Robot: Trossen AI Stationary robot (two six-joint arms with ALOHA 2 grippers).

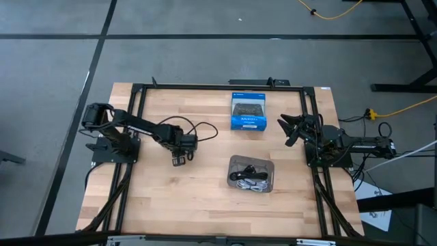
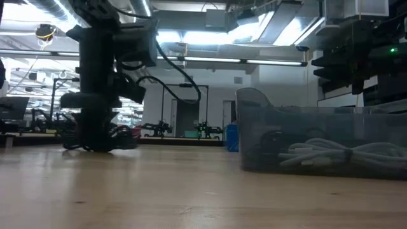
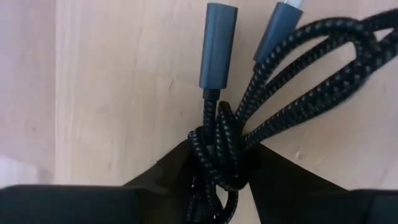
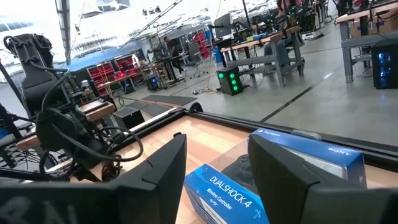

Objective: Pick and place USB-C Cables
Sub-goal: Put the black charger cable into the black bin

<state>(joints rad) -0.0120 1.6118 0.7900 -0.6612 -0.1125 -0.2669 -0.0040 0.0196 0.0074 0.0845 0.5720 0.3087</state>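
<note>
A black braided USB-C cable bundle [image 3: 261, 93] with two grey plugs lies on the wood under my left gripper [image 3: 217, 180], which is shut on it. In the high view my left gripper [image 1: 181, 158] points down, left of the grey tray [image 1: 268, 166]. The tray holds white cables [image 1: 251, 183] and a black one [image 1: 247, 169]; the low view shows the white cables [image 2: 337, 152] through the tray's wall. My right gripper [image 1: 290, 130] is open, raised near the table's right side, beside the blue box [image 1: 248, 111]. My left gripper pinches the black bundle at its wrapped knot [image 3: 217, 149] between the two fingers [image 3: 168, 171], coming from above and pointing down. The loops [image 3: 323, 56] and both plugs [image 3: 217, 43] stretch out from the fingers just over the wood; whether they still touch it, I cannot tell.
The blue box with a pictured controller [image 4: 230, 186] sits at the table's far middle, right in front of my right gripper [image 4: 217, 174]. A black frame rail [image 1: 218, 86] runs around the table. Bare wood lies between my left gripper and the tray [image 2: 254, 140].
</note>
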